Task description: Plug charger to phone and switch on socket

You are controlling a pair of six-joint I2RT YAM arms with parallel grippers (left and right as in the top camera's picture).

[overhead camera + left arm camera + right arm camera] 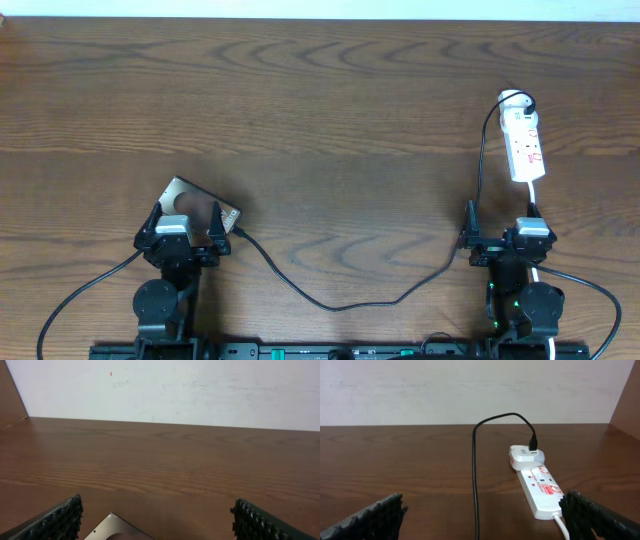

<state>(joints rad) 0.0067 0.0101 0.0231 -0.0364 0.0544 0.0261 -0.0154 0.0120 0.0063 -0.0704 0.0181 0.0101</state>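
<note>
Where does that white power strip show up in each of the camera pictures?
Overhead: power strip far right, upper half.
Left wrist: not in it.
Right wrist: power strip right of centre, lower half.
Shared landmark: black cable arching into its far end.

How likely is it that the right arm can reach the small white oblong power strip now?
Probably yes. The open right gripper faces the white power strip, which lies just ahead on the wooden table. Only the thin black cable runs alongside, left of it.
</note>
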